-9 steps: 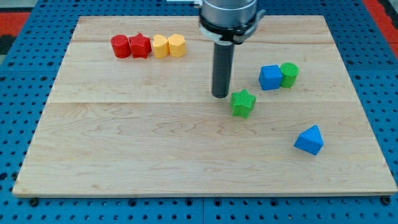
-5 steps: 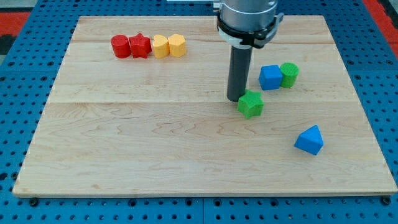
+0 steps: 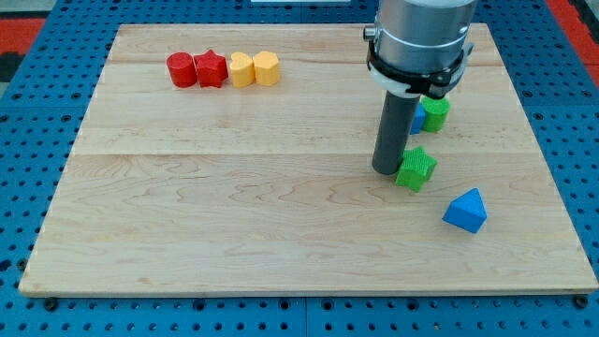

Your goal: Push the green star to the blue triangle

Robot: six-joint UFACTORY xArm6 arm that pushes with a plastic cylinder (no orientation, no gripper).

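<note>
Pale wood makes the table (image 3: 234, 215), a flat board that lies on a blue pegboard surface (image 3: 28, 187). The small green star-shaped block (image 3: 416, 168) is my landmark. My tip (image 3: 387, 171), the lower end of the straight dark rod, is touching the green star on its side toward the view's left. The arm carries no hand, only this rod, so there is nothing to spread or to press together. The blue triangle-shaped block (image 3: 466, 211) lies near the green star, toward the view's bottom and right, and the two are apart. Above the green star, toward the view's top, stands a green cylinder block (image 3: 435, 113); a blue block (image 3: 416, 122) just beside it is mostly hidden behind the rod, so I cannot tell its shape. Far from the green star, toward the view's top left, four blocks stand in a row, touching: a red cylinder (image 3: 181, 69), a red star (image 3: 211, 68), and two yellow blocks (image 3: 255, 69).
</note>
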